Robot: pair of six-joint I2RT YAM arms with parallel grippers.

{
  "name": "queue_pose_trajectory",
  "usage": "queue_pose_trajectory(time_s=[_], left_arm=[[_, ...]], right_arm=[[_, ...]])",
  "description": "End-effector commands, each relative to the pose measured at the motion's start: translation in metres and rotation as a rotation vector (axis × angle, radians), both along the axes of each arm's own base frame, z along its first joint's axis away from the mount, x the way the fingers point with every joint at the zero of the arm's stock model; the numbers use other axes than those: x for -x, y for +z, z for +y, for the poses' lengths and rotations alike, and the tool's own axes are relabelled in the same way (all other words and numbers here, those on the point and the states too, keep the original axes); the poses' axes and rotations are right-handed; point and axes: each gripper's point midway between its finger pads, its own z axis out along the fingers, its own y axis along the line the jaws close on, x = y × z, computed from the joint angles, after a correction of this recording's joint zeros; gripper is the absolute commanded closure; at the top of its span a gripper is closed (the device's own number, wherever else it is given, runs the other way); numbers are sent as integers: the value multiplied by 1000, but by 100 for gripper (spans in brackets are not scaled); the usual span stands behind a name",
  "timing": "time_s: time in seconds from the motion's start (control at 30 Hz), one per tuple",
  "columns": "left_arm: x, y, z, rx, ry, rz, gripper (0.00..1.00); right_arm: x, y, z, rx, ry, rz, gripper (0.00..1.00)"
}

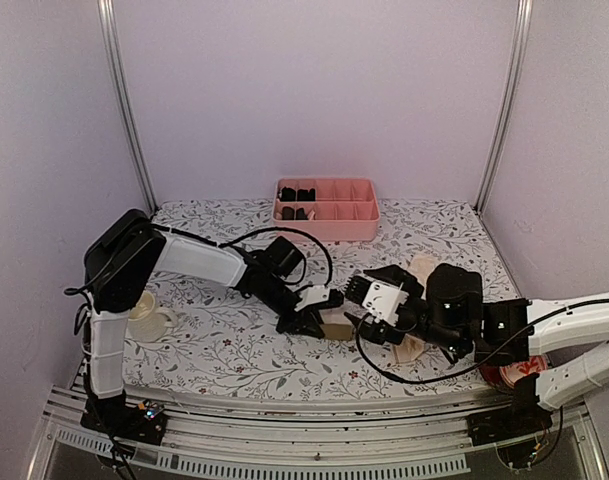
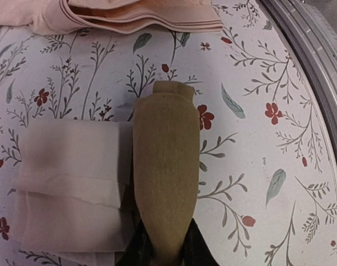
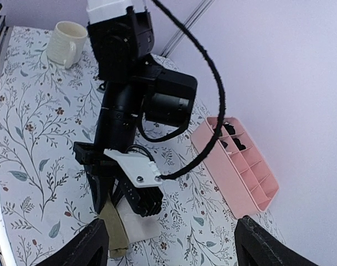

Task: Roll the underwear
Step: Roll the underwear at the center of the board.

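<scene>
Olive-brown underwear lies as a narrow folded strip near the middle of the flowered table, with its cream-white part spread flat to one side. The left gripper is closed on the strip's near end, a dark finger on either side. The peach underwear lies just beyond, apart from it. To roll well, I judge the pinched end should be turned over onto itself in tight layers, with the cream part tucked in so that it does not trail. The right gripper hangs with its fingers wide apart and holds nothing; it could pin the far end. The left wrist view shows the folds and the pinch, which the top view crowds under the arms. The right wrist view shows its own spread fingers, plus the pink tray and a mug.
</scene>
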Motion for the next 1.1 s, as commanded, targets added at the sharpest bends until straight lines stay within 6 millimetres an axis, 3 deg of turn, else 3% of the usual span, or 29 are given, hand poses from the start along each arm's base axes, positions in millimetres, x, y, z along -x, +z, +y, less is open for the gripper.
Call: queue_pose_trajectory(time_s=[0.0, 0.2, 0.4, 0.7, 1.07], left_arm=[[29, -63, 43, -259, 57, 211, 100], [30, -72, 43, -292, 68, 276, 100], [31, -74, 44, -300, 67, 320, 100], [31, -74, 45, -297, 69, 351, 100], [31, -74, 45, -297, 69, 359, 100]], right_arm=[[9, -41, 31, 182, 99, 0, 23], [7, -117, 45, 473, 96, 41, 33], [-6, -167, 39, 645, 36, 42, 36], [-37, -199, 25, 720, -69, 70, 43], [-42, -212, 24, 753, -75, 84, 54]])
